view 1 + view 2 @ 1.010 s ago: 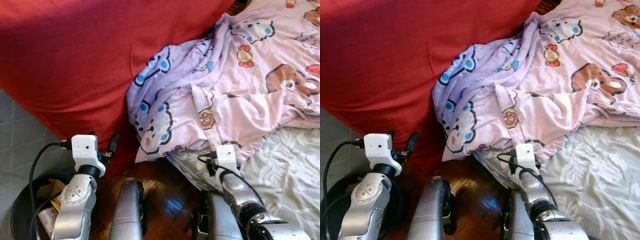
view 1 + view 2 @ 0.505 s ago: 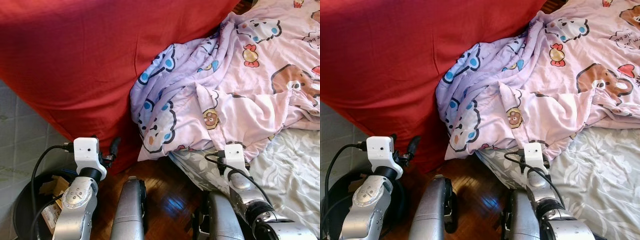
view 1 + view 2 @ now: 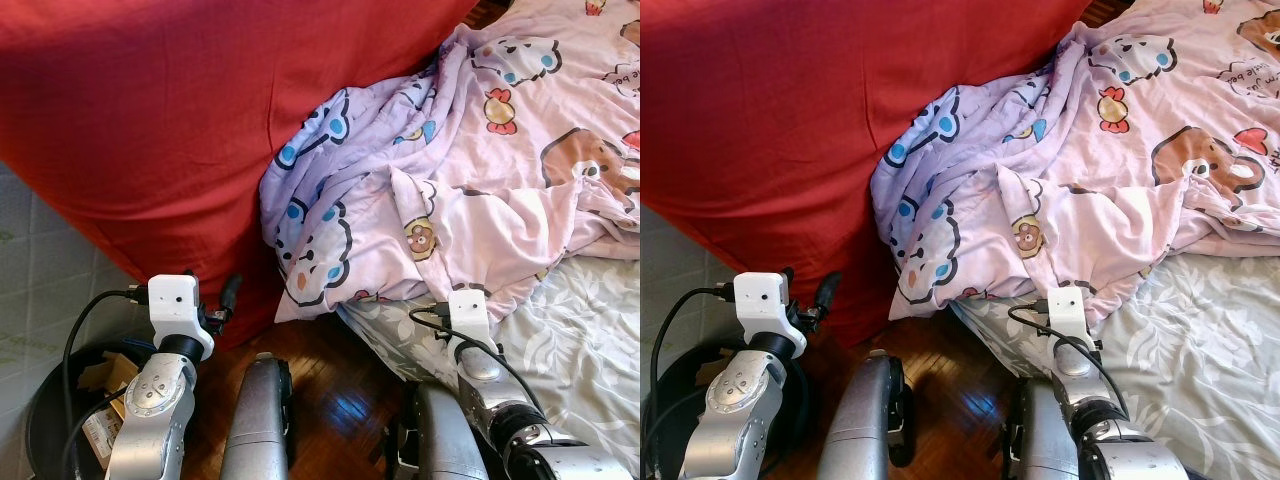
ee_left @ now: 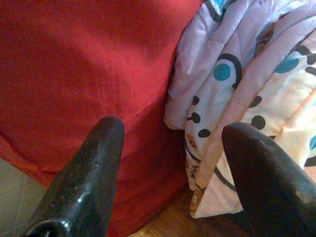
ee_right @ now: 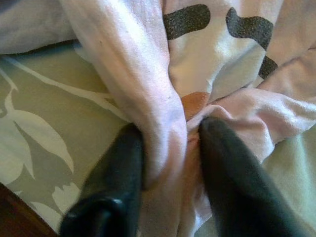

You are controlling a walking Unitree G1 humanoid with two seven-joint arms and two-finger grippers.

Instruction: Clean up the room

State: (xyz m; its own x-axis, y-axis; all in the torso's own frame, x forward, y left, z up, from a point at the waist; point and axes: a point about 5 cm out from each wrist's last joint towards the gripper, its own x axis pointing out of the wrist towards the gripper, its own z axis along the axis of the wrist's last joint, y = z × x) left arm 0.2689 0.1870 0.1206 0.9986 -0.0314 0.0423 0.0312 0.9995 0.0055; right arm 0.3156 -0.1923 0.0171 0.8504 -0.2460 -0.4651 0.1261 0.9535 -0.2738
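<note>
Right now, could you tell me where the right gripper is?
The right gripper is at the bed's near edge, pinching a fold of the pink blanket over the grey sheet.

The clearest lettering stands on the pink cartoon blanket, in a small cloud-edged patch beside a brown bear print near its far right edge. A fragment there reads roughly "le be"; the rest is too small to read.
</note>
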